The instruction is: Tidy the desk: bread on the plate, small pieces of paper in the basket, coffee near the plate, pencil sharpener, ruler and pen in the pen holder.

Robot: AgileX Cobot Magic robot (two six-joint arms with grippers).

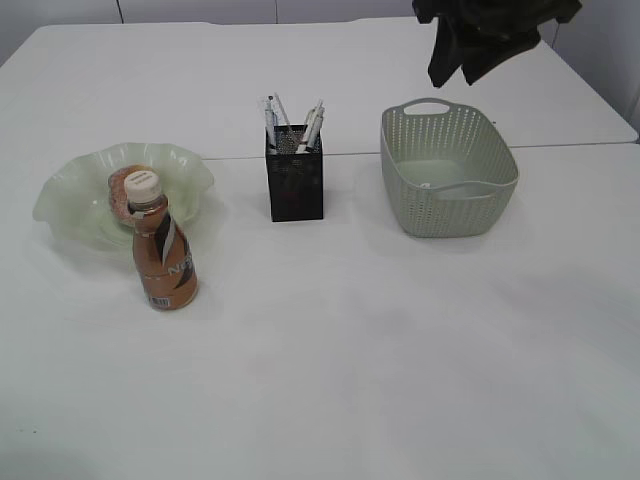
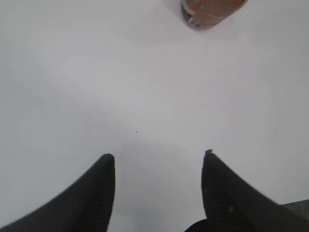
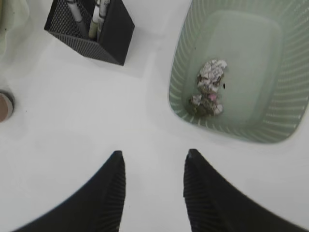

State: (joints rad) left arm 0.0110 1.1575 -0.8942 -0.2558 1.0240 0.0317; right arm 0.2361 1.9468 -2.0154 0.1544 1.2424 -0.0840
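Across the middle of your exterior view, on the white desk, three containers stand in a row. At left sits the plate, with the bread on it, mostly hidden behind the coffee, which stands upright just in front of the plate's rim. At centre is the pen holder, with pens poking out of its top. At right is the basket. A dark arm hangs in the upper right corner of the frame.

In your left wrist view, the left gripper occupies the bottom of the frame, its two dark fingers spread well apart over bare desk, holding nothing. The base of the coffee shows at the top edge, well apart from them.

In your right wrist view, the right gripper fills the bottom centre, fingers parted with only desk between them, gripping nothing. At upper right, the small pieces of paper lie crumpled on the basket floor. The pen holder sits at upper left with pens inside it, and the coffee's cap peeks in at the left edge.
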